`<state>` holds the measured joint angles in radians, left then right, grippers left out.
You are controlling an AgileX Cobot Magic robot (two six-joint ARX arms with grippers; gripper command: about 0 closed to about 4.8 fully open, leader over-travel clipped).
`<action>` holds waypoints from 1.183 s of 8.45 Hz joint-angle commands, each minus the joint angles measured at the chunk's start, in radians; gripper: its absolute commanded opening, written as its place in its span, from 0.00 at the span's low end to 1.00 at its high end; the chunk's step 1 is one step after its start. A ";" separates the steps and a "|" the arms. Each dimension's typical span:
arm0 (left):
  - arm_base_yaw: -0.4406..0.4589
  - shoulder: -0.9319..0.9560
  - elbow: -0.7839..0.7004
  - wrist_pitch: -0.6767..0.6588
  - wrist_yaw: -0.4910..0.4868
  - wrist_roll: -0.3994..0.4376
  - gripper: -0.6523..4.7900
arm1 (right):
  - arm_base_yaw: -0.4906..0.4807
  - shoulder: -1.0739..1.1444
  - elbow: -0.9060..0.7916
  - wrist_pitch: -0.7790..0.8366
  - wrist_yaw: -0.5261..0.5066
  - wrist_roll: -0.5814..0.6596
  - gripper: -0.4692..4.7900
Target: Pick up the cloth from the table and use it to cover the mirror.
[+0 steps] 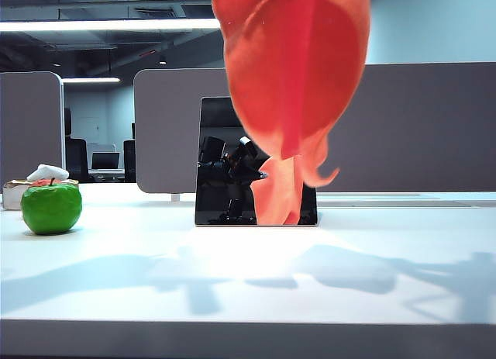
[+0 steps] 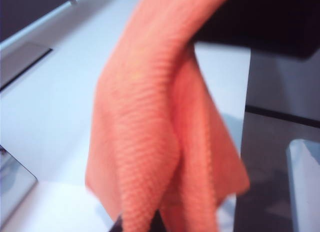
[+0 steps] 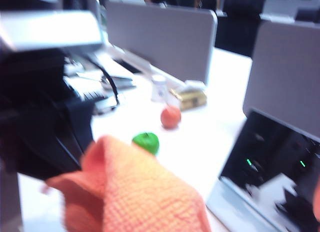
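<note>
Cloth [image 1: 291, 72] off table [image 1: 248, 274], hanging bunched in air in front of mirror [image 1: 225, 161]; pickup done, spreading and draping left. Mirror uncovered, standing upright below and beyond both grippers.

Left gripper [image 2: 140, 226] closed, clamped on cloth, folds hanging just past fingertips. Right gripper [image 3: 95, 157] shut; cloth heaped right at it, grip likely but fingers hidden.

Cloth: orange, fuzzy waffle-like weave, limp. Mirror: dark, glossy, frameless panel. Table: white, smooth. Apple [image 1: 51, 208]: green, shiny, well aside.
</note>
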<state>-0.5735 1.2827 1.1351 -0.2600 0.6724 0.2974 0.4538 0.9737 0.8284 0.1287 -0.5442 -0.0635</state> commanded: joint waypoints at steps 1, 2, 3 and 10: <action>0.000 -0.006 0.006 0.113 -0.062 -0.048 0.11 | 0.001 0.000 0.006 -0.151 0.278 -0.020 0.08; 0.000 -0.006 0.006 0.129 -0.071 -0.048 0.11 | 0.001 0.000 0.006 -0.173 0.326 -0.020 0.08; 0.000 -0.006 0.006 0.150 -0.071 -0.051 0.11 | 0.001 0.001 0.006 -0.201 0.367 -0.020 0.08; 0.000 -0.075 0.006 0.283 -0.058 -0.096 0.11 | 0.001 0.150 0.006 -0.177 0.218 -0.013 0.18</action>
<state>-0.5735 1.2213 1.1351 -0.0132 0.6018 0.2081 0.4545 1.1194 0.8284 -0.0654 -0.2977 -0.0784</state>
